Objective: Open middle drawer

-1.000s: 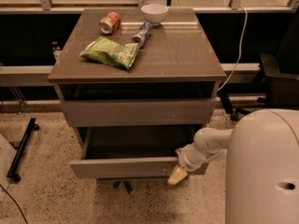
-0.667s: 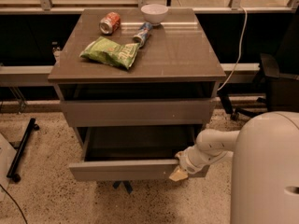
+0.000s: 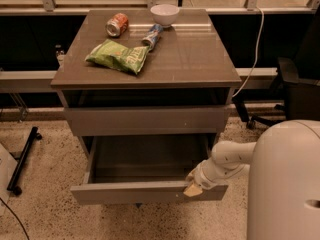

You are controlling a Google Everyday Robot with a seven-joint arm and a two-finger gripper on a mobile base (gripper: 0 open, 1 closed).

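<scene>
Speckled floor [image 3: 45, 219], glossy grey-brown table [image 3: 200, 59]: wide, shallow grey-brown middle drawer [image 3: 130, 193] standing open, claw [image 3: 192, 188] at its front panel's right upper edge, whether clamped cannot tell.

A green chip bag [image 3: 117, 57] lies on the desk [image 3: 200, 59]. Just behind the bag is an orange can [image 3: 117, 25] on its side. Behind and right of the bag are a blue can [image 3: 152, 35] and a white bowl [image 3: 164, 14]. The claw [image 3: 192, 188] is low, front-right of the bag.

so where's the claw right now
In the camera view the claw sits low right, at the right end of the front of the pulled-out middle drawer.
</scene>
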